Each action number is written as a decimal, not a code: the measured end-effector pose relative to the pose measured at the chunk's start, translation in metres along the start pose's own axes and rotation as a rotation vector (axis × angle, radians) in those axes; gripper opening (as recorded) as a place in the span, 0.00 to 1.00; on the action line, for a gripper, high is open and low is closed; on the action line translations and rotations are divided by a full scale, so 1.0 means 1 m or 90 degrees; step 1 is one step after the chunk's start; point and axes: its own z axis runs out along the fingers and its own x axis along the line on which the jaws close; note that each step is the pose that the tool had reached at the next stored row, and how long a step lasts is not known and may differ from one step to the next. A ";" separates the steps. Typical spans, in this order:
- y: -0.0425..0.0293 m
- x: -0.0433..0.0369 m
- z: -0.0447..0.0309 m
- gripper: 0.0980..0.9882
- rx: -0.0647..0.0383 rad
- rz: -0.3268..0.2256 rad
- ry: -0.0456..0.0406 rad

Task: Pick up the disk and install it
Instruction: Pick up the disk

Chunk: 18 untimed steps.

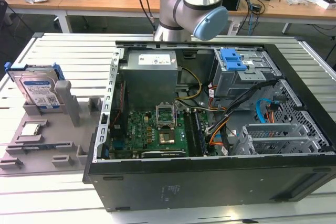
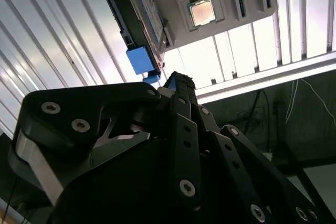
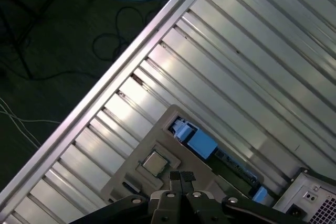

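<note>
Risk gathers around the disk [image 1: 38, 88], a flat rectangular silver metal hard drive with a blue-and-white label, framed by a bright blue plastic carrier bracket. It stands propped on edge in a slot at the far corner of the moulded grey plastic fixture tray [image 1: 58, 142], so if you close on the thin blue frame off-centre, I judge it could tip in the slot or twist out of the grip. In the first wrist view the black metal gripper [image 3: 181, 177] hangs over that tray with its fingers drawn together on nothing, well apart from the disk; come down like that and you would likely knock the carrier. A small square silver processor chip [image 1: 31, 128] lies near the slot, close enough to be brushed. The tray sits by the slatted aluminium table's [image 1: 68, 51] edge on the exterior view's left, beside the open black computer case [image 1: 210, 182], whose loose orange cables [image 1: 218, 132] could snag the disk.
</note>
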 end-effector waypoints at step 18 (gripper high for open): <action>0.0000 0.0000 0.0000 0.01 -0.001 -0.129 0.0073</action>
